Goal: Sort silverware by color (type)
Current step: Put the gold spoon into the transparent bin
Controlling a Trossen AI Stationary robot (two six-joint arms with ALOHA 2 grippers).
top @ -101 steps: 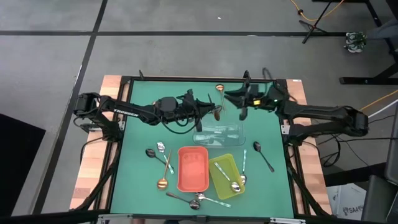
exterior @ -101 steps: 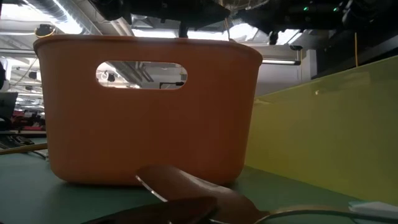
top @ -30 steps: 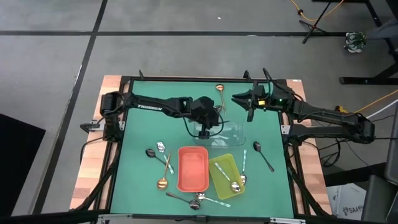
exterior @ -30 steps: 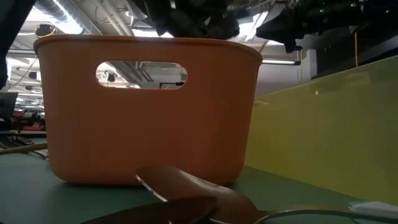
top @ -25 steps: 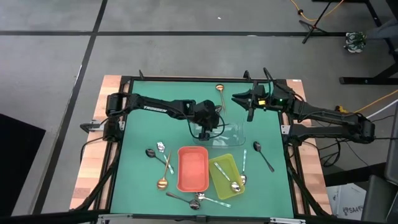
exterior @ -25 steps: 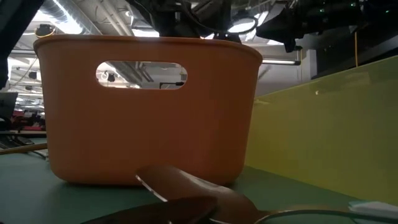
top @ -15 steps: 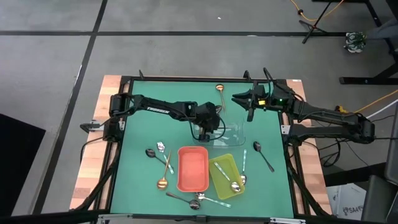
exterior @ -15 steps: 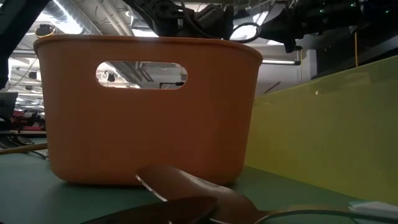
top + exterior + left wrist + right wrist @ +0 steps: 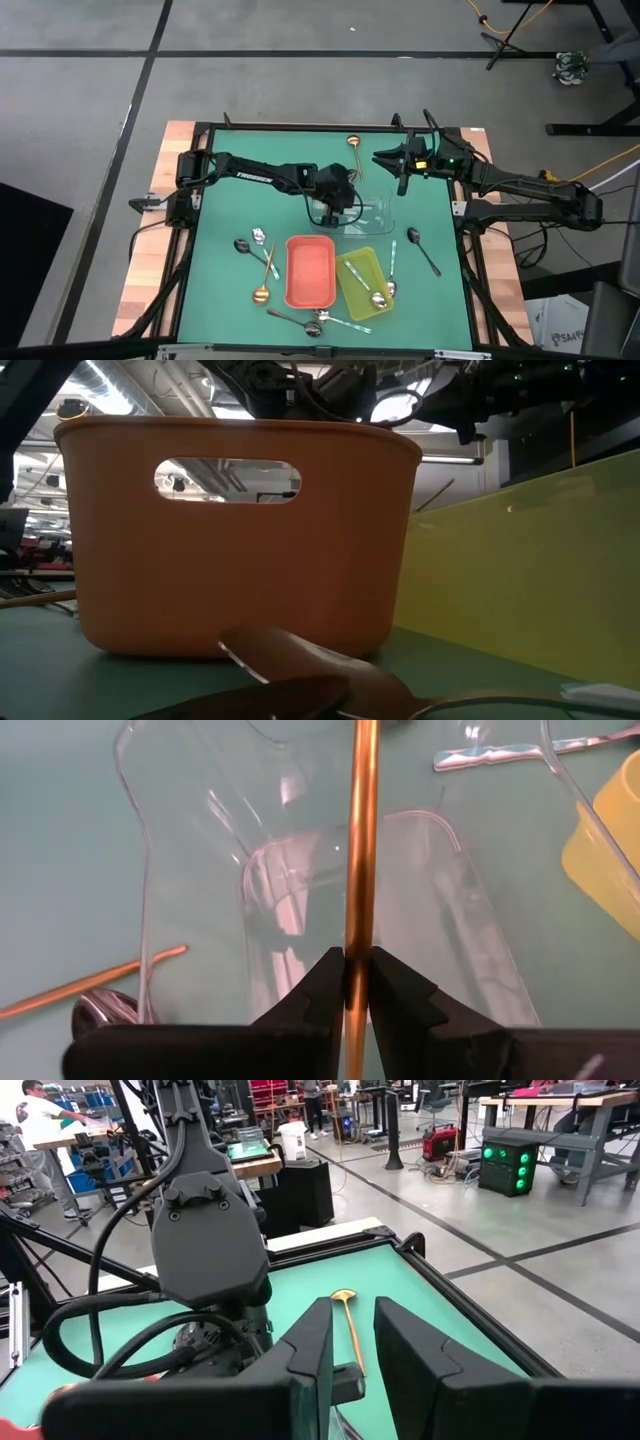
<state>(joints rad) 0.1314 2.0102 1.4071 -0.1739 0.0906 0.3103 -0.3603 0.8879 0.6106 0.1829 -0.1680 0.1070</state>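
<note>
My left gripper (image 9: 335, 207) hangs over the clear tray (image 9: 375, 215), shut on a copper-gold spoon (image 9: 360, 840). The spoon's handle runs forward from the fingers over the tray's floor (image 9: 200, 870); its far end leaves the left wrist view. My right gripper (image 9: 400, 172) waits near the table's far right, open and empty (image 9: 352, 1340). A second copper spoon (image 9: 353, 150) lies flat by the far edge. More silverware lies loose: a black spoon (image 9: 424, 250), a copper spoon (image 9: 265, 275) and silver pieces (image 9: 258, 237). My left gripper pinches the copper spoon's slim handle (image 9: 357, 955) between its two fingers. The fingers slant down from the table's left and lie along the handle. The handle points forward and down over the clear tray. Whether its far end rests on the tray I cannot tell.
A red tray (image 9: 310, 270) and a yellow-green tray (image 9: 350, 268), the latter with a silver spoon (image 9: 372, 292) in it, stand side by side near the front. Several utensils (image 9: 310, 322) lie by the near edge. In the low view the red tray's wall (image 9: 230, 560) fills the foreground.
My left gripper has sunk toward the clear tray, carrying the copper spoon with it. The right arm has shifted a little.
</note>
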